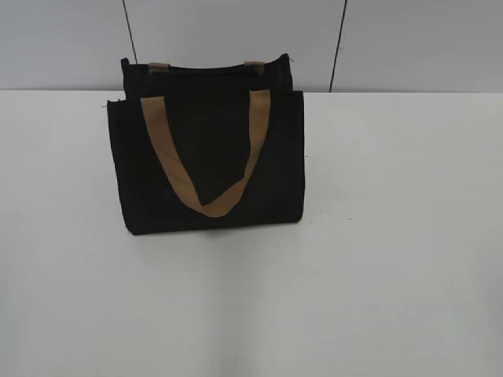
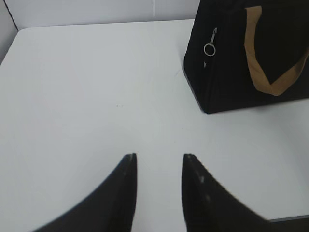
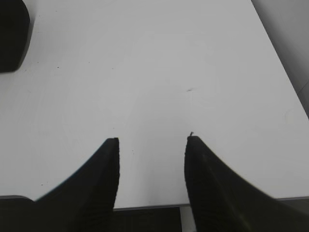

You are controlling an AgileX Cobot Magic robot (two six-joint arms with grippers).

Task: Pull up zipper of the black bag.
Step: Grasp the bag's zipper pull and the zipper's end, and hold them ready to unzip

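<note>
The black bag [image 1: 206,161] stands upright on the white table, its tan strap handle [image 1: 206,157] hanging down its front. In the left wrist view the bag [image 2: 227,67] is at the upper right, and the zipper's silvery pull tab with a ring [image 2: 210,44] hangs on its end face. My left gripper [image 2: 159,157] is open and empty over bare table, well short of the bag. My right gripper [image 3: 152,140] is open and empty near the table's front edge; only a corner of the bag [image 3: 12,34] shows at its upper left. Neither gripper shows in the exterior view.
The white table [image 1: 377,259] stretches around the bag. A grey panelled wall [image 1: 409,43] stands right behind it. The table's front edge [image 3: 145,205] lies just below my right gripper, and its right edge [image 3: 282,72] runs along that view.
</note>
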